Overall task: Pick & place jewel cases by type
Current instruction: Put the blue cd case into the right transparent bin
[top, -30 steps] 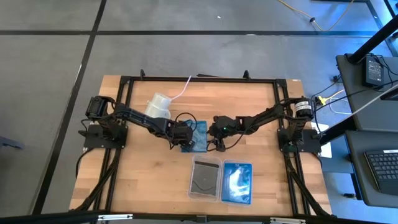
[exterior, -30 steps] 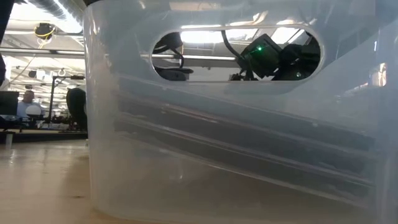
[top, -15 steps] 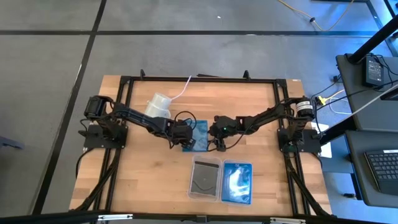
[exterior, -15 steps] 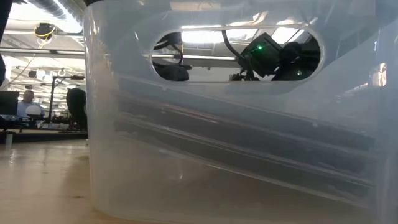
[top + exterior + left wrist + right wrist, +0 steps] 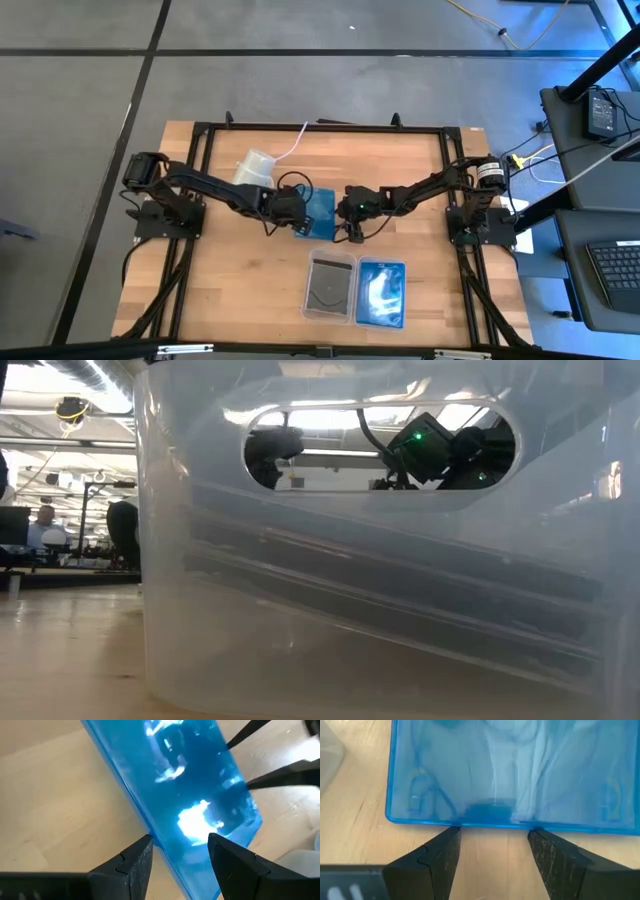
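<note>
The wooden worktop (image 5: 230, 270) is seen from above, with both dark arms reaching in toward its middle. Near the front edge two clear shallow trays lie side by side: the left tray (image 5: 331, 286) holds a dark grey jewel case, and the right tray (image 5: 381, 293) holds a blue jewel case. In the low view, the translucent tray wall (image 5: 380, 600) fills most of the picture, and a person (image 5: 42, 523) is seen in the room behind. A white cup (image 5: 255, 168) with a cord lies behind the left arm.

A translucent blue jewel case (image 5: 318, 212) (image 5: 185, 795) (image 5: 515, 770) is found at the worktop's middle, between the two hands, and appears tilted in the left wrist view. The left hand (image 5: 297, 224) (image 5: 180, 851) has its fingers spread at the case's edge. The right hand (image 5: 349, 226) (image 5: 494, 837) is likewise spread, just beside the near edge of the case.
</note>
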You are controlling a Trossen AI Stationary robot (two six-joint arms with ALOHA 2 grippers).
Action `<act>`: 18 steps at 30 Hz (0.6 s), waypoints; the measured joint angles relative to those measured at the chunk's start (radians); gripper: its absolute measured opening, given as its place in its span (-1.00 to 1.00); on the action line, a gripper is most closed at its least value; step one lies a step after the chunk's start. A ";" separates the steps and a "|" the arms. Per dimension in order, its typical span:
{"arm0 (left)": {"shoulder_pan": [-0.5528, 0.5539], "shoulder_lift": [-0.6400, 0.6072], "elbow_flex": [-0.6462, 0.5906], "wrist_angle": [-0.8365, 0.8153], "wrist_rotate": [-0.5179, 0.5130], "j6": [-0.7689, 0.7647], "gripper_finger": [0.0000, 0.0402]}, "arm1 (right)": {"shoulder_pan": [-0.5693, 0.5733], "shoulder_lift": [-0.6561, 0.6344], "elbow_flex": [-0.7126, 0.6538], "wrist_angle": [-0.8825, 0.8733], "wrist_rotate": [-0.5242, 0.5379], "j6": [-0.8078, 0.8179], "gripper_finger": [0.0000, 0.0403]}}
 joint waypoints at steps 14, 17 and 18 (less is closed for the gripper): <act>0.003 -0.031 0.016 0.237 -0.084 0.045 -0.09 | 0.000 0.005 0.001 0.030 0.004 -0.015 0.19; 0.002 -0.024 0.008 0.337 -0.048 0.124 -0.11 | 0.000 0.005 0.000 0.039 0.006 -0.011 0.19; 0.003 -0.024 0.007 0.337 -0.041 0.131 -0.13 | 0.000 0.005 -0.001 0.043 0.007 -0.011 0.19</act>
